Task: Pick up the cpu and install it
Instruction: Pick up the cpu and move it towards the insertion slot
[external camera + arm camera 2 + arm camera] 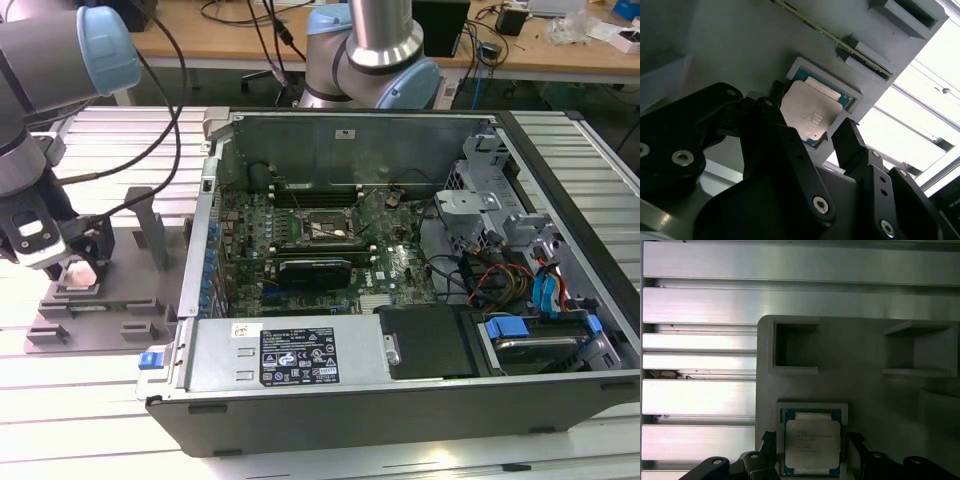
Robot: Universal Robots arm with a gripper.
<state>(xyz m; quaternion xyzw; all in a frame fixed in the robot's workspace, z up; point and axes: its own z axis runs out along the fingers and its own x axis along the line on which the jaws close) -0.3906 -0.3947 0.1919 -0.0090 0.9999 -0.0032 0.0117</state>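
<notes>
The cpu (80,273) is a flat square chip with a shiny silver top. It lies in a square recess of the grey holder tray (125,300) at the exterior view's left. Both wrist views show the cpu (810,112) (812,442) seated in its pocket. My gripper (78,262) hangs just over it. The gripper (811,114) (811,440) is open, with one black finger on each side of the chip and small gaps showing at the chip's edges. The black motherboard socket (325,228) sits inside the open computer case.
The open computer case (400,280) fills the middle and the exterior view's right, with cables, a drive cage and a power supply inside. The holder tray (865,355) has upright blocks and other pockets around the chip. Ribbed aluminium table slats (700,400) lie beside the tray.
</notes>
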